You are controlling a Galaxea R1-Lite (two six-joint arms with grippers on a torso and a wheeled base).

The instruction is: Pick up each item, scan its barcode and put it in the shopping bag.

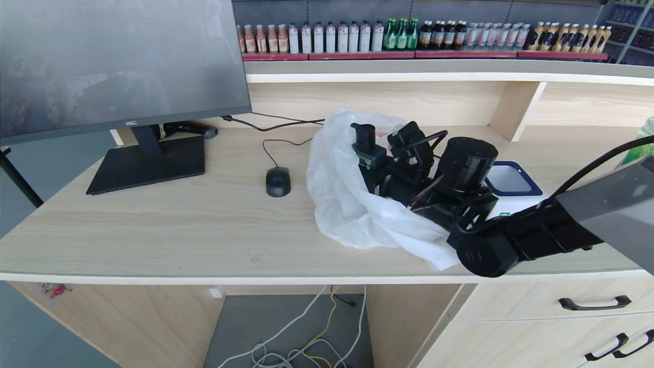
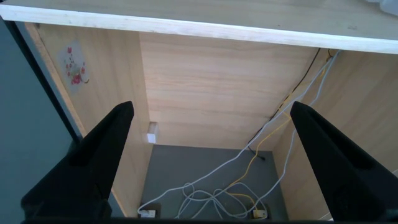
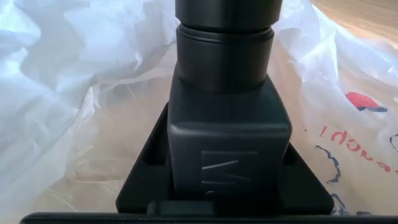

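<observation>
Inside white crinkly plastic shopping bag on pale wooden tabletop sits right pincer, grip state cannot tell; left pincer wide apart, empty, below tabletop edge.

shopping bag partly hides right claw

Wooden counter; on it: monitor, mouse, shopping bag, blue-rimmed pad

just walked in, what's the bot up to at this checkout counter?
The right end effector is deep in the mouth of the white shopping bag on the counter; whether it grips anything I can't tell. The left end effector hangs open and empty below the counter's edge. A mouse and a monitor stand to the bag's left.
</observation>
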